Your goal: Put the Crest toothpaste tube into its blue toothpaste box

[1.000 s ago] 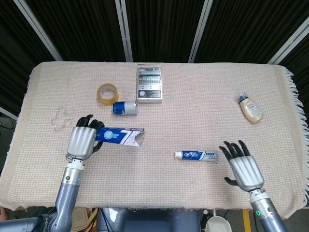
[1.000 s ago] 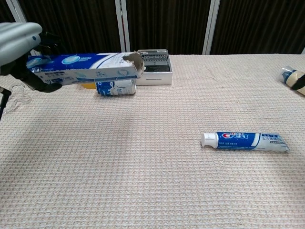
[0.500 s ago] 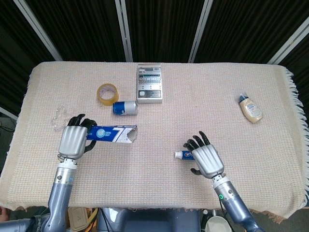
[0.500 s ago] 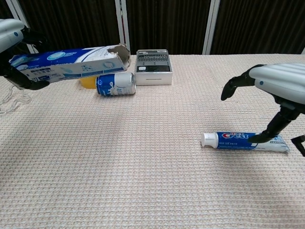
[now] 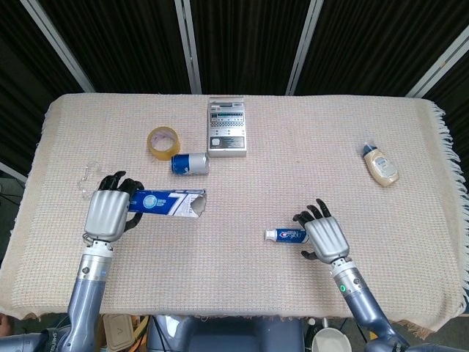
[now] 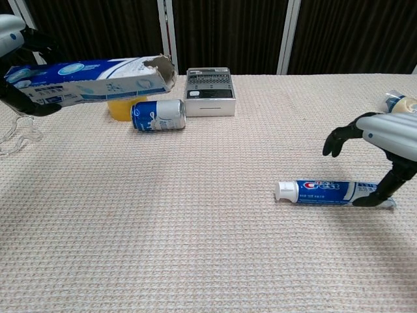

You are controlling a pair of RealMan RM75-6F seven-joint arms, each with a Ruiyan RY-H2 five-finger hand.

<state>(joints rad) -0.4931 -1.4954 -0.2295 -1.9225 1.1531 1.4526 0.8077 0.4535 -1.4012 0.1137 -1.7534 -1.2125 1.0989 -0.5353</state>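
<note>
The Crest toothpaste tube (image 5: 286,235) (image 6: 326,192) lies flat on the cloth, white cap pointing left. My right hand (image 5: 327,238) (image 6: 386,138) arches over its tail end with fingers spread, and one fingertip (image 6: 376,197) hovers close to the tube near the tail. The tube rests on the table, not lifted. My left hand (image 5: 108,213) grips the blue toothpaste box (image 5: 167,203) (image 6: 91,79) by its left end. The box hangs above the table, roughly level, its torn open end facing right.
A blue can (image 5: 190,163) (image 6: 158,114) lies just beyond the box, with a yellow tape roll (image 5: 163,141) behind it. A grey device (image 5: 227,126) (image 6: 210,91) sits at the back centre. A small bottle (image 5: 380,164) lies far right; a clear plastic piece (image 5: 91,178) lies far left.
My right hand came in from the right over the tube, then drew back toward its tail. My left hand carried the box leftward and slightly higher.
</note>
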